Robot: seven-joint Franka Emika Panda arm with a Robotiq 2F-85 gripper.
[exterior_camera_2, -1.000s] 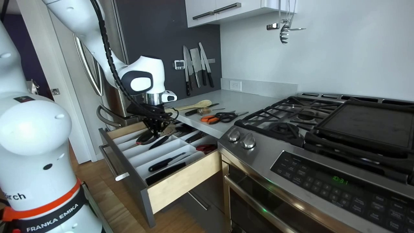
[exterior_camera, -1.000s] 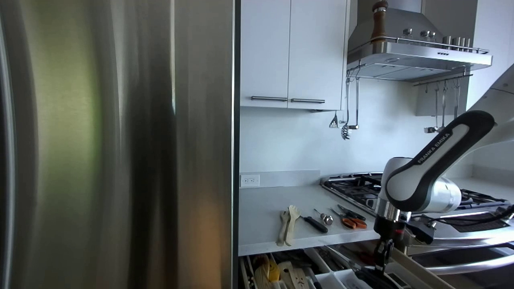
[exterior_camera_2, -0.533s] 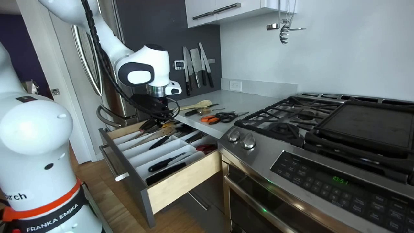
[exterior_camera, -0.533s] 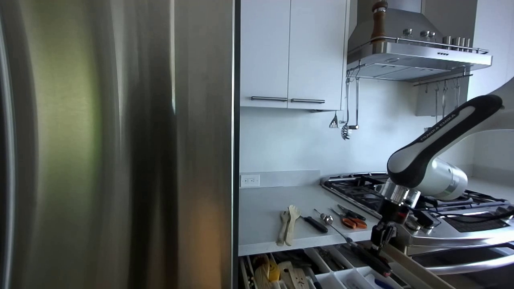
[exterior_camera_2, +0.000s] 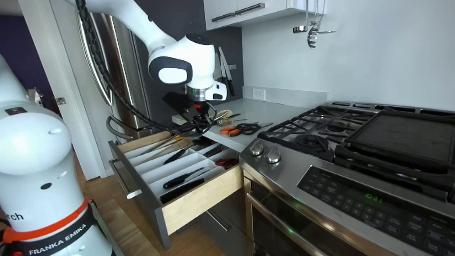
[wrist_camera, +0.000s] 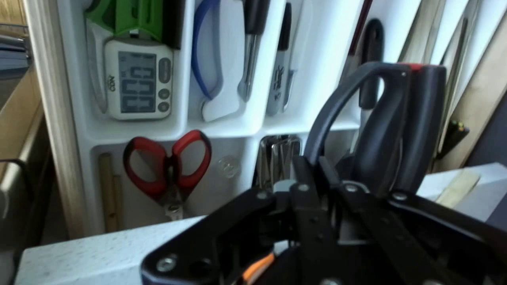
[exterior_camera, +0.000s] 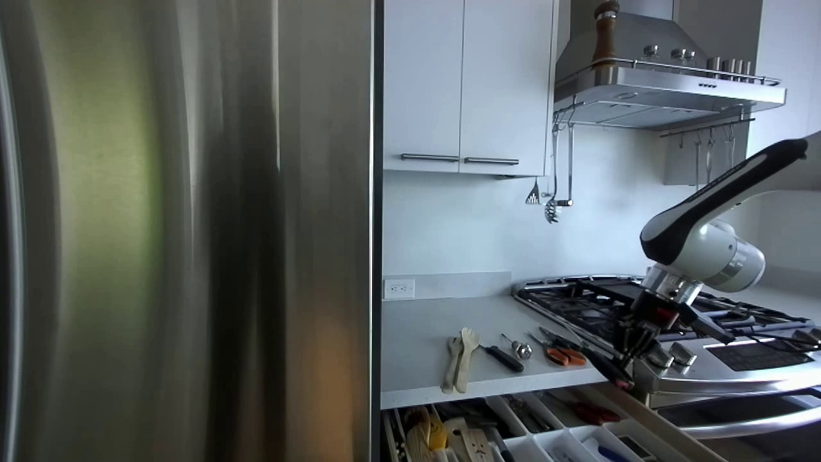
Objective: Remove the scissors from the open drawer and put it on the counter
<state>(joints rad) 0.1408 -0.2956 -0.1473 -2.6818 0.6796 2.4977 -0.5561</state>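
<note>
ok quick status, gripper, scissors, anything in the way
Gripper shut on black-handled scissors. Held clear of the drawer, not yet on the counter. Orange-handled scissors on the counter may crowd the set-down.

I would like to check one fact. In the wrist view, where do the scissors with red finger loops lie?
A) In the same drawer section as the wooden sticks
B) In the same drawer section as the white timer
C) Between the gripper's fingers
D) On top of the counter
A: the red-looped scissors lie in the drawer beside thin wooden sticks, while the white timer is in the neighbouring section.
</note>
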